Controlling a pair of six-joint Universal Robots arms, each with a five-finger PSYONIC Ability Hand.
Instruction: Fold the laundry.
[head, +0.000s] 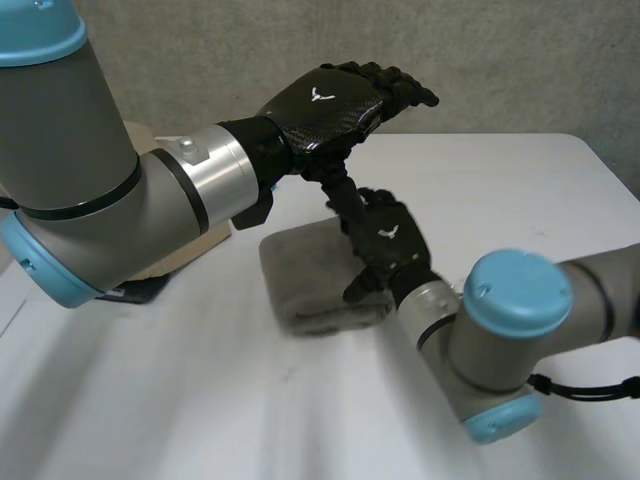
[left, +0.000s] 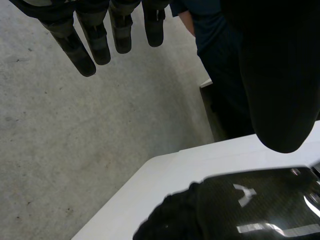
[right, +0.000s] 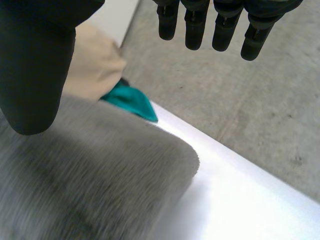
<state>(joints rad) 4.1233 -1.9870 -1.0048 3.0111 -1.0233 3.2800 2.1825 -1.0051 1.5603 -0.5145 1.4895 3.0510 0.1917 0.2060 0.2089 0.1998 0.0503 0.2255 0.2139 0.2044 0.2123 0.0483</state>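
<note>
Towel, grey, lies as a thick folded pad near the middle of the surface. Right hand sits over the towel's right edge with fingers straight and apart from the thumb, clamped on nothing; whether it touches the cloth I cannot tell. Left hand hangs raised above the towel's far side, fingers straight and spread, holding nothing.

Step looks like the end of the fold: pad is compact, so probably a last press or smoothing. Next move likely calls for the right palm to come flat onto the pad, or for both hands to clear off and reach for another piece.

Around: beige cloth and teal cloth lie just past the towel by the surface's edge, probably more laundry. Person in dark clothes stands off the far corner, well apart. The hands are stacked close one over the other, so a downward move by the left risks hitting the right.
</note>
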